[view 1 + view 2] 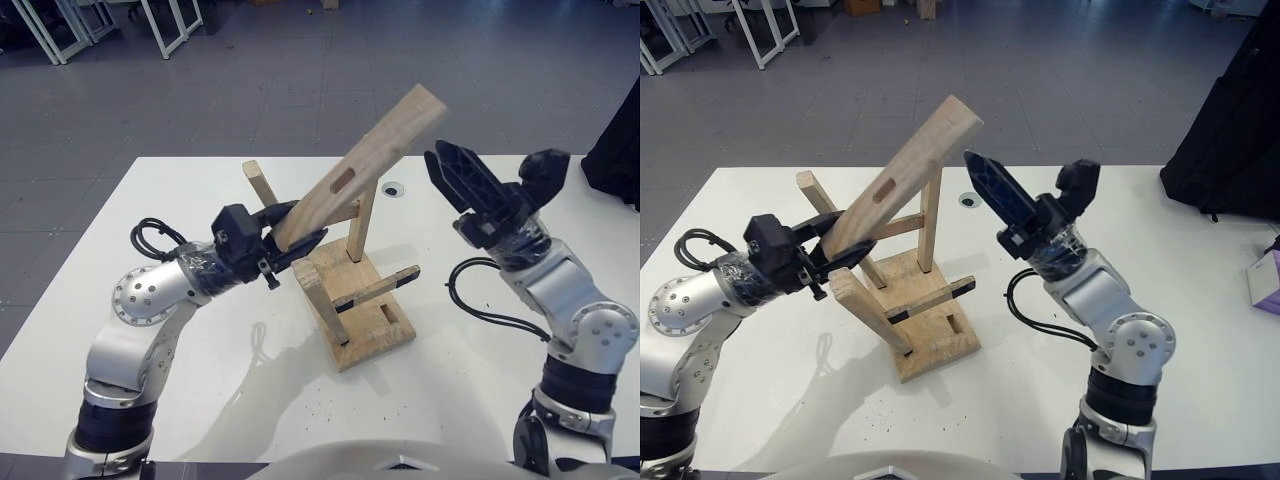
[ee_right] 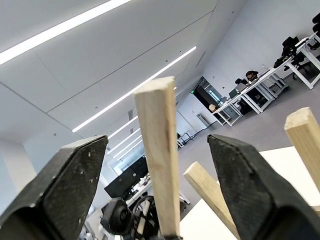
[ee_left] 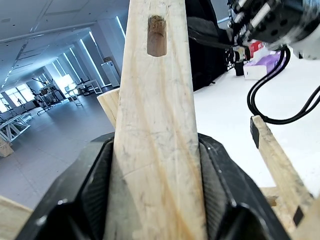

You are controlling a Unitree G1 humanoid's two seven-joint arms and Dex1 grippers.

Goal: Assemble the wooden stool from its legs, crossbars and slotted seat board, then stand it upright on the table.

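Grasping 1 wooden leg (image 1: 365, 165), left gripper (image 1: 290, 236) fingers clench; right gripper (image 1: 1035, 185) fingers gape, apparently free.

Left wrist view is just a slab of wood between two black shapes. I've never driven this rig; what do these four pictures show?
This is a humanoid robot with two arms, each ending in two-fingered jaws. The two wide pictures come from its head, looking down over a white table; its left arm is on the left. The other two come from a camera on each wrist, looking out between the jaws. Your slab is a slotted plank, tilted up off the table, its lower end clamped in the left jaws, the black shapes. On the table lies the partly built stool: legs sticking up from a flat board. The right jaws are open, raised beside the plank's upper end, holding nothing.
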